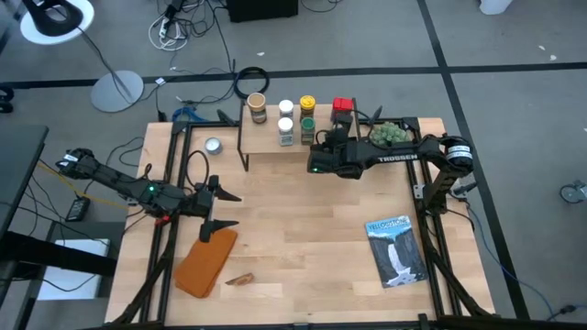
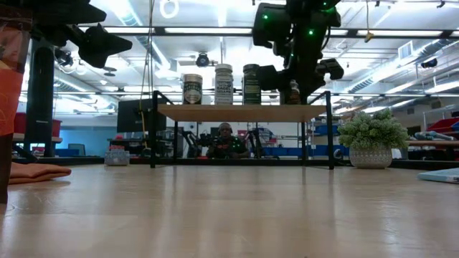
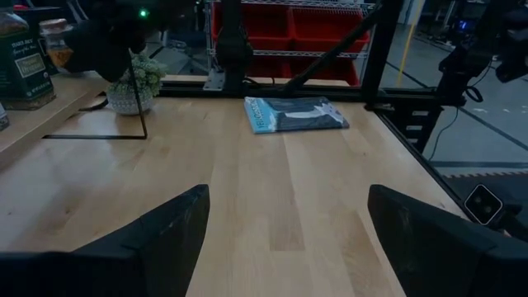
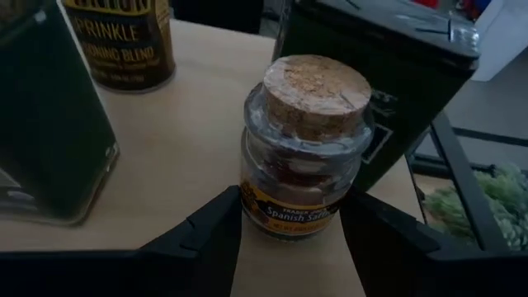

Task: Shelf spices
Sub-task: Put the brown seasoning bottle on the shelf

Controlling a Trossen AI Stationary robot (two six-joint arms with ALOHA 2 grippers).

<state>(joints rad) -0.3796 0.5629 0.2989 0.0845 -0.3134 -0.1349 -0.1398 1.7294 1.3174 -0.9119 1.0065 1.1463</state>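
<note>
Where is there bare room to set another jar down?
Free: the shelf's front strip, and mid-table between the orange cloth and the booklet. Crowded: the shelf's back row of spice jars, where the right gripper grips a corked jar.

Shelf (image 1: 275,145): light wood top, thin black legs. Jar (image 4: 305,148) between dark fingers (image 4: 210,231): clear glass, tan cork, yellow-and-dark label, reddish fill. Tin (image 4: 124,41): gold with dark lettering. Red-topped tin (image 1: 343,105), yellow-topped jar (image 1: 307,104), white-topped jars (image 1: 285,109). Plant (image 2: 371,132): pale green in patterned white pot. Cloth (image 1: 205,261): orange. Book (image 1: 396,249): blue cover with white waterfall. Table (image 1: 303,238): pale wood planks.
</note>
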